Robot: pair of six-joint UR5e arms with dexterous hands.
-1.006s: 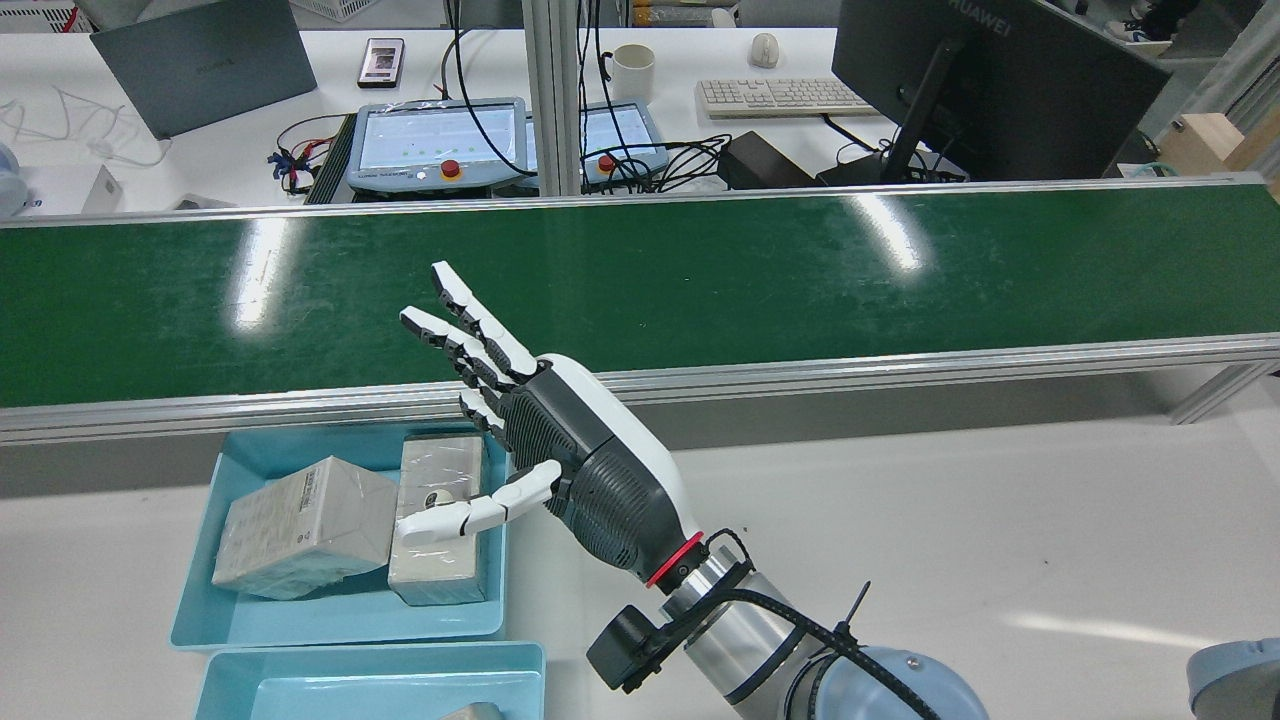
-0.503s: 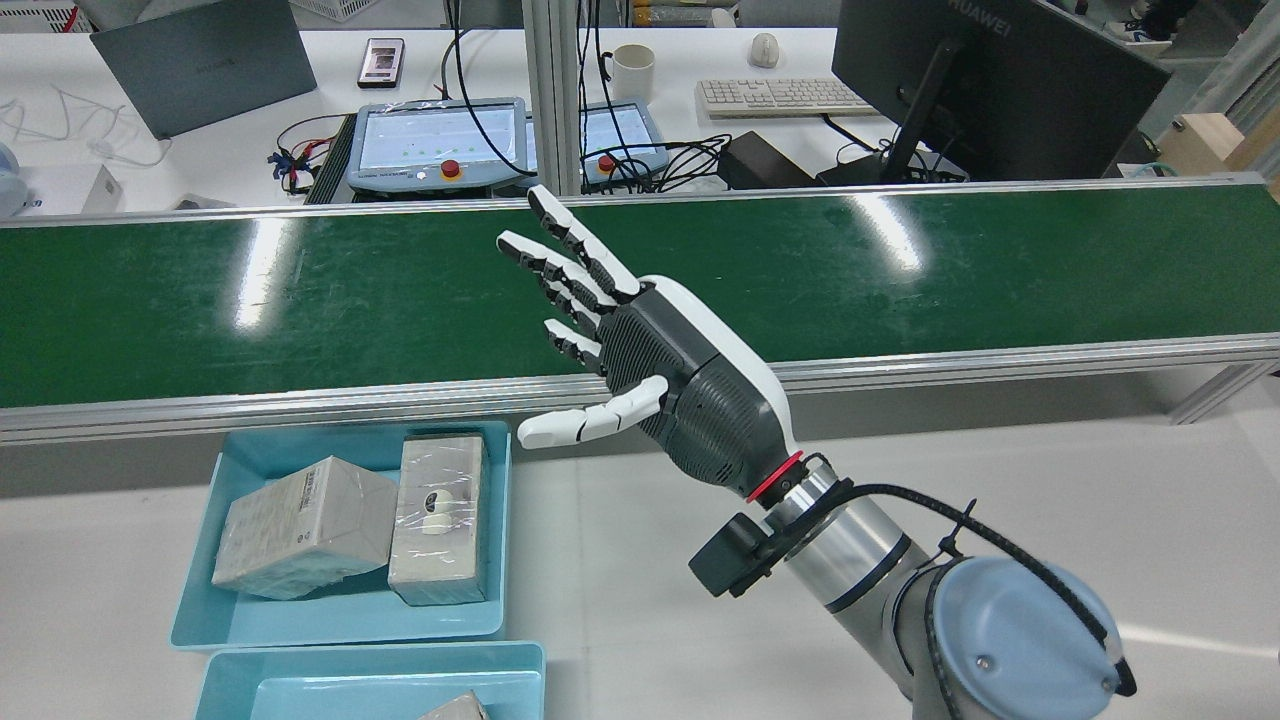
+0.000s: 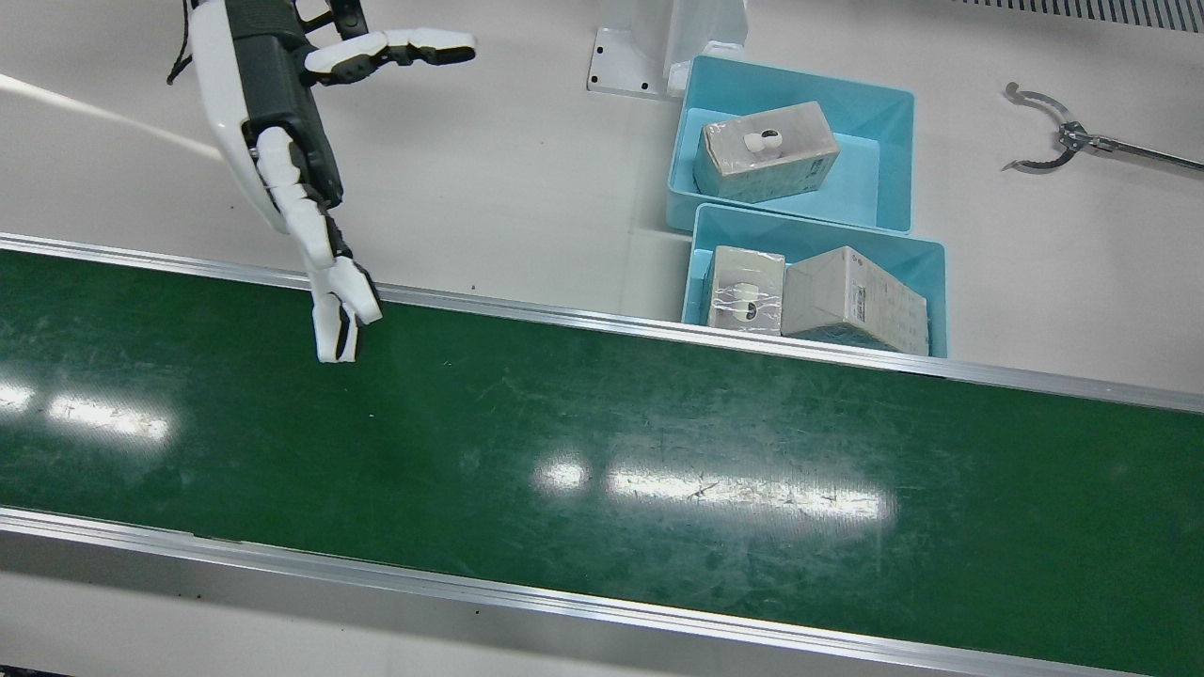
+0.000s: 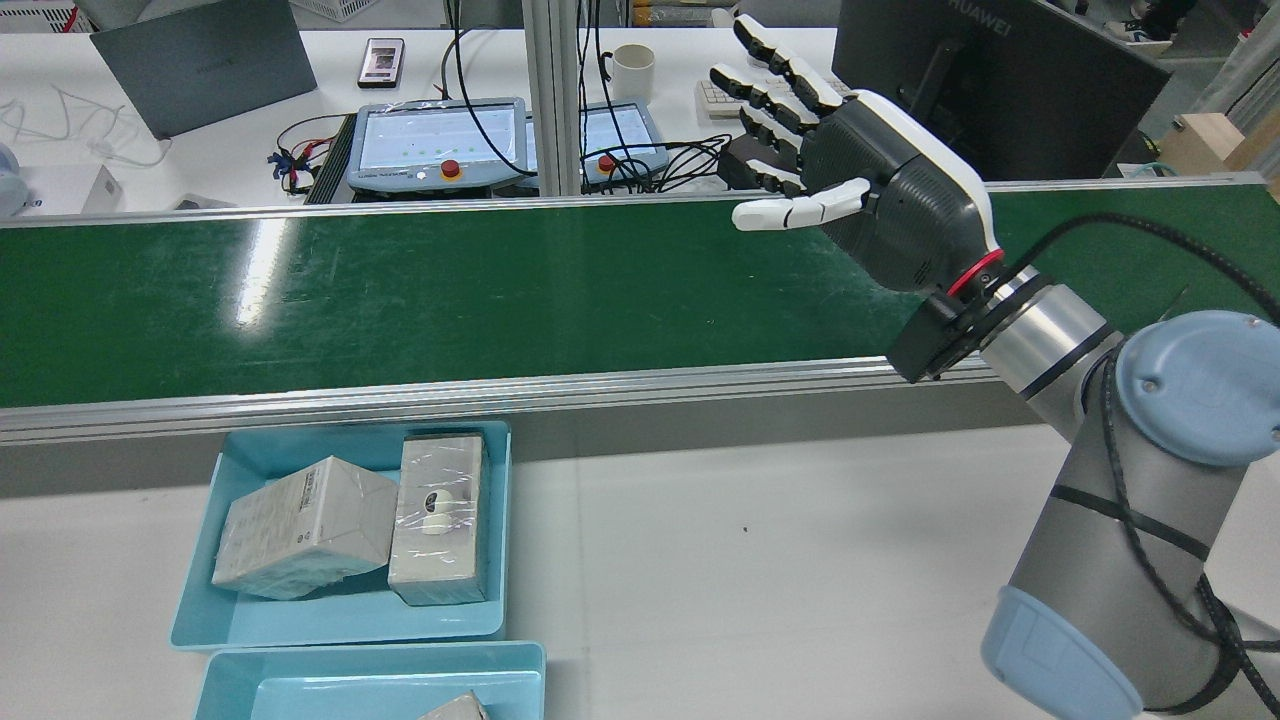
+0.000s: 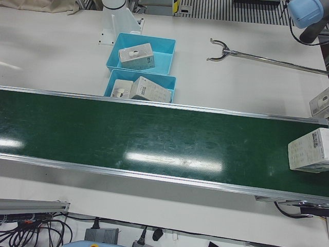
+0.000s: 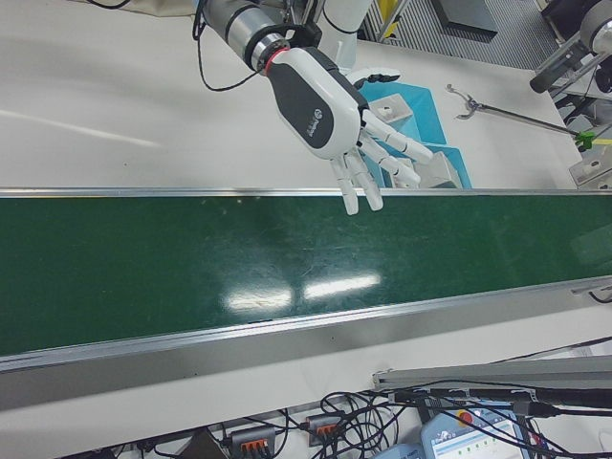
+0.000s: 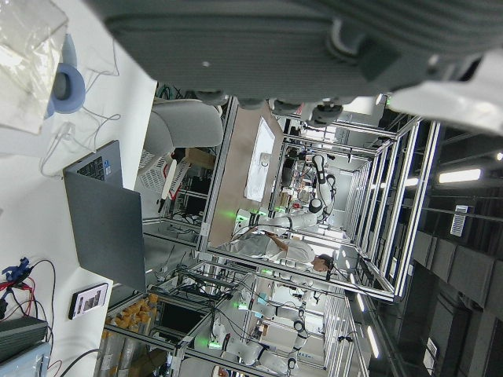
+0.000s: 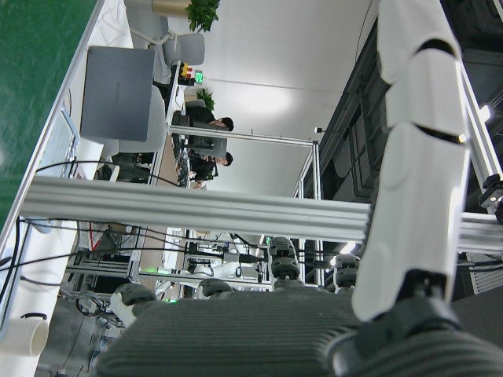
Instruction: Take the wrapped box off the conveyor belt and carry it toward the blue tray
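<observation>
A wrapped box lies on the green conveyor belt at its far end, seen only in the left-front view. My right hand is open and empty, fingers spread, raised above the belt's far side at the right of the rear view. It also shows in the front view and the right-front view. Two blue trays sit beside the belt, far from the hand. The nearer one holds two wrapped boxes. Only a dark part of my left hand shows, in its own view.
A metal grabber tool lies on the white table beyond the trays. Another box shows at the left-front view's right edge. Teach pendants, a monitor and a keyboard stand on the desk behind the belt.
My right hand has moved from beside the blue tray up and to the right, across the belt, staying open and empty. The boxes in the tray have not moved.
</observation>
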